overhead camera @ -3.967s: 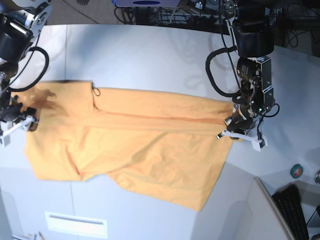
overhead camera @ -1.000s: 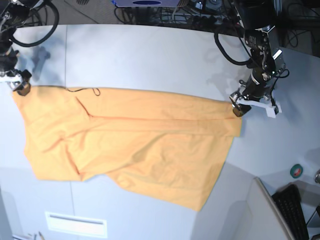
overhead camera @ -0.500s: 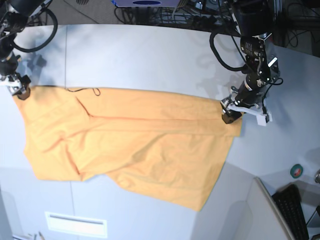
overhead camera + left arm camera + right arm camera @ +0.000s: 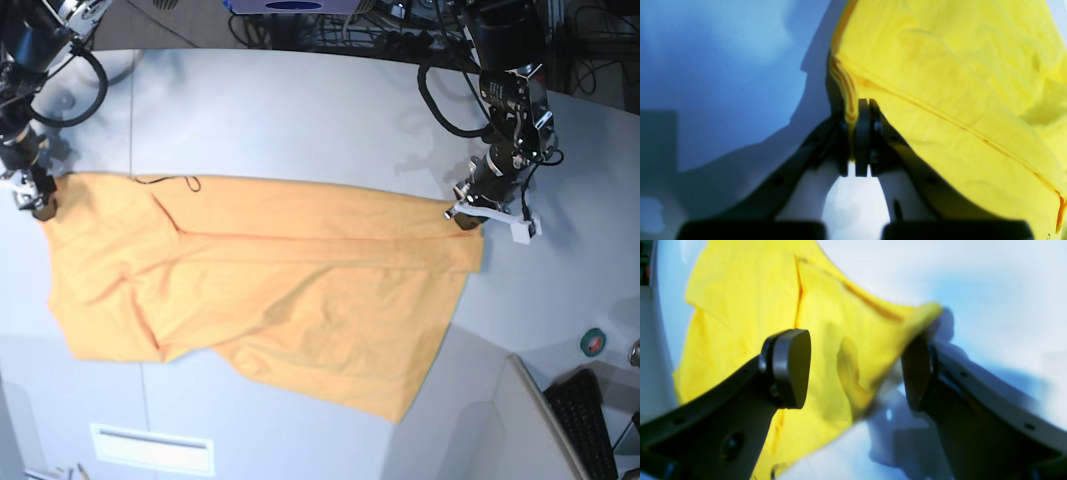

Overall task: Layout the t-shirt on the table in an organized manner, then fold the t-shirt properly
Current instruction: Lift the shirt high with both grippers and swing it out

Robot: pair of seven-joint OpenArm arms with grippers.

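One t-shirt (image 4: 260, 290), orange-yellow, lies spread across one white-grey table (image 4: 300, 110), with two grippers at its upper corners. At the left edge of the base view, the right gripper (image 4: 35, 200) sits at the shirt's upper left corner; in the right wrist view its two fingers (image 4: 790, 368) stand wide apart, a raised fold of fabric lies between them, and the far finger touches the cloth edge without any clamping. Across the middle, the shirt shows one long horizontal crease, several wrinkles, and a lower hem that slants down toward the right. Part of the shirt's thin dark print shows at the upper edge. At the right, the left gripper (image 4: 468, 215) is at the shirt's upper right corner; in the left wrist view its jaws are pressed together on the folded hem edge of the shirt (image 4: 940, 83).
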